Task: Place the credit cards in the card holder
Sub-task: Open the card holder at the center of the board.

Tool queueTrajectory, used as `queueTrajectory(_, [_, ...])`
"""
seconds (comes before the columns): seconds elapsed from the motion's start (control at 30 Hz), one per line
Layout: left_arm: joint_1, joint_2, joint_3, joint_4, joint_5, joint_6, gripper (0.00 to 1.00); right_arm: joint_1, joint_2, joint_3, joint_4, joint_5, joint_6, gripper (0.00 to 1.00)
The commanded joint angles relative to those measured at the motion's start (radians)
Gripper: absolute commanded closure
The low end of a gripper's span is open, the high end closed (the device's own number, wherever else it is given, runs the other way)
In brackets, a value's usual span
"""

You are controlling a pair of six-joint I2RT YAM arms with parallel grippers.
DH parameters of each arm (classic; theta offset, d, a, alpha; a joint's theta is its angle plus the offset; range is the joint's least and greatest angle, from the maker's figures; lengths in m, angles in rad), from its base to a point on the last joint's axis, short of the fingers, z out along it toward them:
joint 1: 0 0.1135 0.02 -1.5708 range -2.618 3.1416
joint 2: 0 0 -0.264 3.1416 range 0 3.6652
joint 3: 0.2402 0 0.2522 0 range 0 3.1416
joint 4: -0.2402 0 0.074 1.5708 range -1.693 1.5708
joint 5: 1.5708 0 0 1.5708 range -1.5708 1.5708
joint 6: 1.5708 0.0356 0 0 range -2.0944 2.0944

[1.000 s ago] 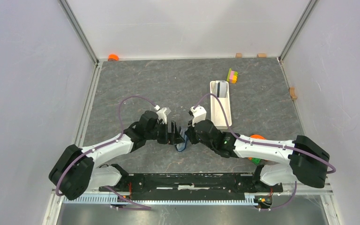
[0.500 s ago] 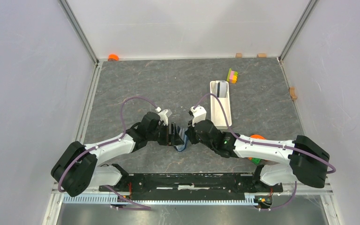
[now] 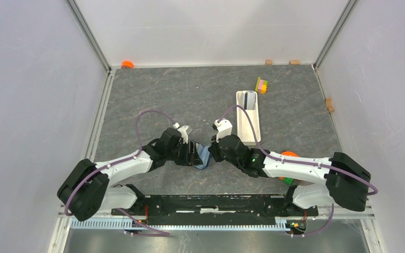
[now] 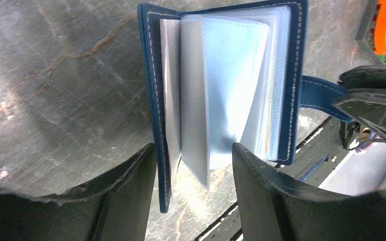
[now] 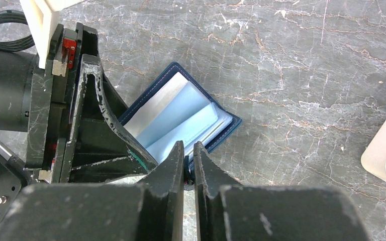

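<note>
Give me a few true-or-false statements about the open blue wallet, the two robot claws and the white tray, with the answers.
1. The dark navy-blue folding card holder lies open, with pale blue pockets showing. True.
2. The left claw is clamped fully shut. False: its fingers stand apart at the holder's edge.
3. The right claw is closed on the holder's blue strap. True.
4. The long white rectangular tray holds nothing. False: a grey card lies at its far end.
5. The yellow-pink-green block stack sits inside the tray. False: it stands on the table, beyond the tray.
</note>
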Motion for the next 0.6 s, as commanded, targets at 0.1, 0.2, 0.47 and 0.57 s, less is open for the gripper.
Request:
queueTrajectory(0.1, [-0.007,-0.041,0.029,-0.069,-0.144,0.037,0.38,0.004,-0.015,0.015,0.006,0.032,-0.011,1.0])
queueTrajectory(0.2, [-0.007,-0.056,0.024,-0.098,-0.207,0.033,0.38,0.004,-0.017,0.004,0.003,0.037,-0.01,1.0])
queueTrajectory(0.47, [-0.007,-0.082,0.025,-0.182,-0.361,0.001,0.38,0.004,-0.01,-0.041,-0.007,0.063,-0.004,1.0])
queueTrajectory(0.57, [-0.007,-0.074,0.035,-0.223,-0.399,0.003,0.38,0.004,0.001,-0.053,-0.011,0.077,0.002,1.0])
